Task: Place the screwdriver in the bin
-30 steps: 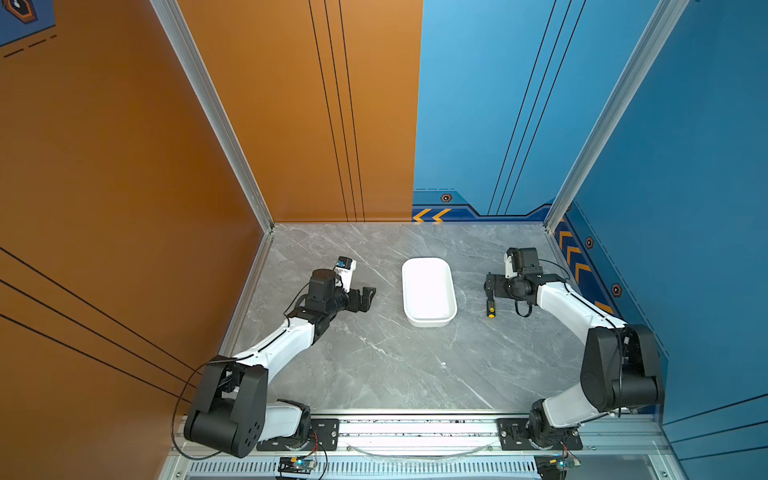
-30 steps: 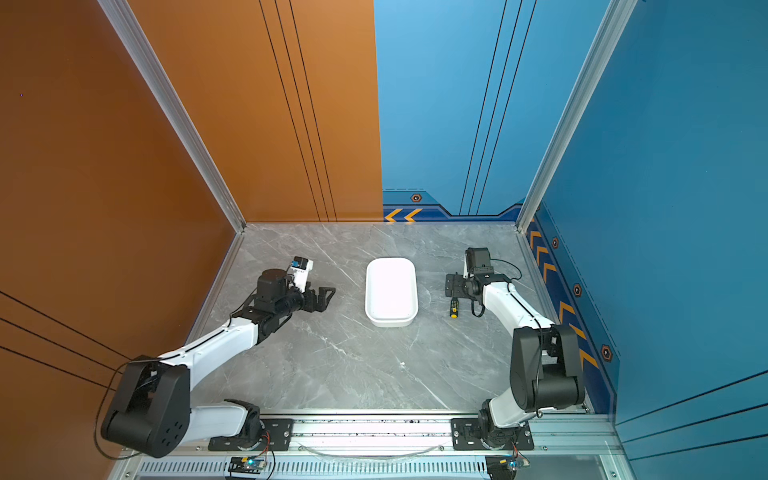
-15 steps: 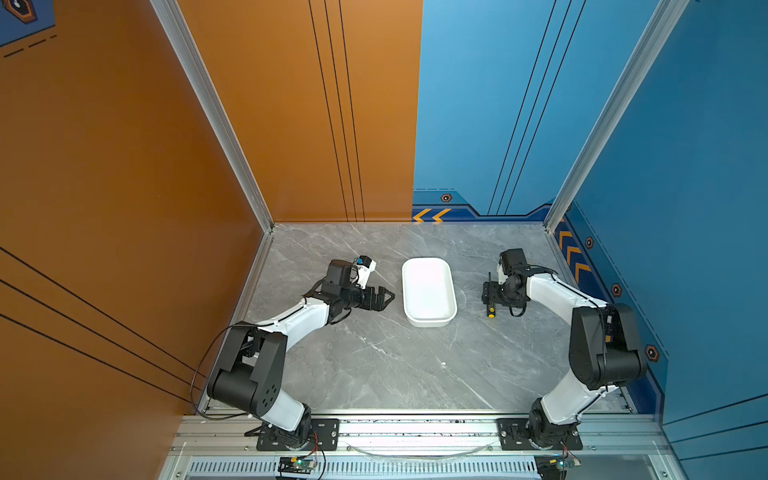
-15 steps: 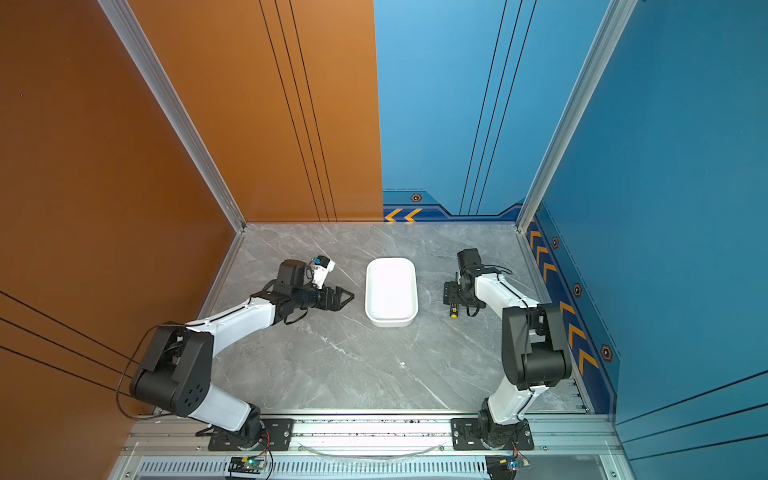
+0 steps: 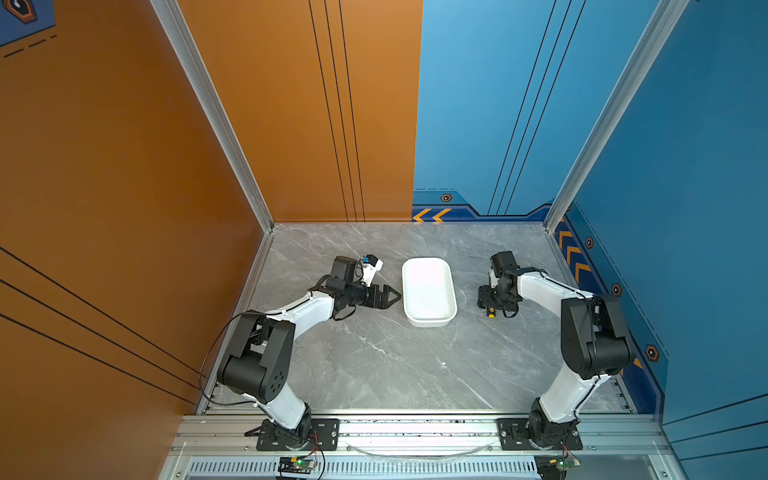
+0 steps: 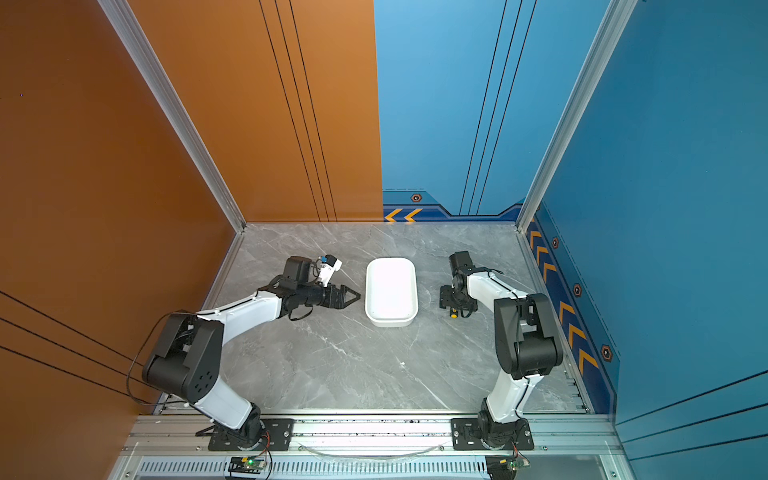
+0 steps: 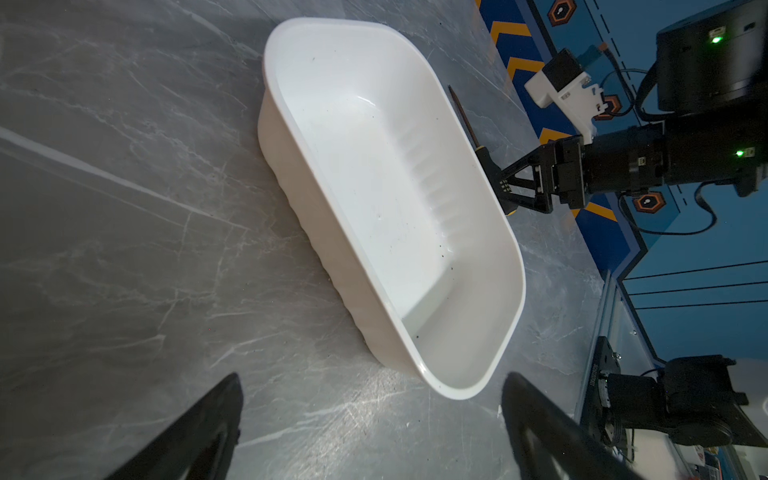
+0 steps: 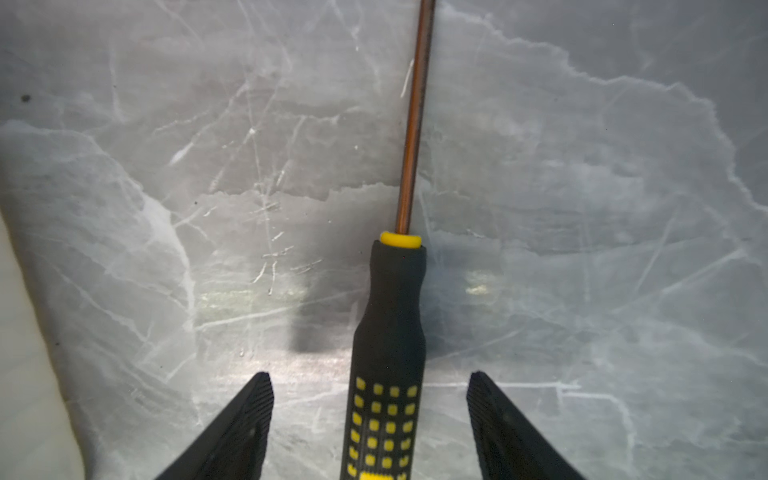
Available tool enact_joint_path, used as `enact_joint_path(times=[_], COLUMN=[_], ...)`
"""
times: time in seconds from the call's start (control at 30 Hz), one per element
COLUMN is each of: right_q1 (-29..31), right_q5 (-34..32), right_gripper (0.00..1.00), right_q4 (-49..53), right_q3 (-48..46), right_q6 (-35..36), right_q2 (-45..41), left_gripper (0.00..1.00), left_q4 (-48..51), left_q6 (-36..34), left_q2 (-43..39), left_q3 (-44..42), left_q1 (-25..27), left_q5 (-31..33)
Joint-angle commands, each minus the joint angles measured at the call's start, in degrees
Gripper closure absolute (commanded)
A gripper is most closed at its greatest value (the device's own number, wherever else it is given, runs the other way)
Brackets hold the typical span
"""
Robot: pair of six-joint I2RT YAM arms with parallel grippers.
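The screwdriver (image 8: 390,332), with a black handle, yellow dots and a thin shaft, lies flat on the grey marble table to the right of the bin (image 5: 430,322). My right gripper (image 8: 368,376) is open and straddles the handle, with a gap on each side of it. In both top views only the yellow end cap (image 5: 491,314) (image 6: 454,314) shows below the right gripper (image 5: 487,301). The white bin (image 6: 390,322) is empty. My left gripper (image 5: 395,296) is open just left of the bin, holding nothing. In the left wrist view the bin (image 7: 291,183) lies ahead of the left gripper (image 7: 372,376), and the screwdriver (image 7: 469,124) lies beyond it.
An orange wall (image 5: 124,187) closes the left side and a blue wall (image 5: 685,208) the right, close behind the right arm (image 5: 540,286). An aluminium rail (image 5: 415,428) runs along the front edge. Bare marble table (image 5: 395,365) lies in front of the bin.
The left arm has reached right, bringing its open gripper up to the bin's left side. The right gripper has stayed over the screwdriver while its arm shifted, and its jaws have narrowed.
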State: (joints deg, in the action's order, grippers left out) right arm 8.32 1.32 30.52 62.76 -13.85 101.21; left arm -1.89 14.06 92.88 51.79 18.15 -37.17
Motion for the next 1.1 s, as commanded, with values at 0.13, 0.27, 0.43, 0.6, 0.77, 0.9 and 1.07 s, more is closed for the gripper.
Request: enact_joint_path(times=[0.13,0.27,0.43,0.6,0.77,0.9,1.07], right_q1=[0.03,-0.07,-0.19,-0.41,-1.32,-1.24,0.22], right_q5=[0.32,1.12,1.14,1.44,4.59,6.58,8.49], right_gripper=[0.41,0.52,0.59,0.78,0.99,1.0,1.0], right_q4=[2.78,3.81,4.14,4.43,4.7,5.19,6.69], right_q3=[2.1,3.35,3.76,3.73,3.68,3.6,4.71], right_q6=[0.0,0.43,0.66,0.8,0.66,-0.19,-1.84], right_q2=[2.42,4.2,5.21,5.34,3.82,-0.83,-9.13], left_gripper=[0.02,0.02,0.02,0.02,0.02,0.02,0.02], left_q4=[0.66,0.7,0.91,0.92,1.22,2.3,3.3], left_q6=[0.09,0.01,-0.51,-0.7,-0.96,-1.7,-2.22], left_q2=[0.93,0.81,1.03,0.94,0.51,-0.28,-1.31], left_q3=[0.86,0.81,0.79,0.58,0.29,0.16,-0.17], left_q1=[0.56,0.52,0.57,0.57,0.57,0.57,0.34], left_q5=[-1.01,-0.48,-0.28,-0.14,-0.16,0.33,0.83])
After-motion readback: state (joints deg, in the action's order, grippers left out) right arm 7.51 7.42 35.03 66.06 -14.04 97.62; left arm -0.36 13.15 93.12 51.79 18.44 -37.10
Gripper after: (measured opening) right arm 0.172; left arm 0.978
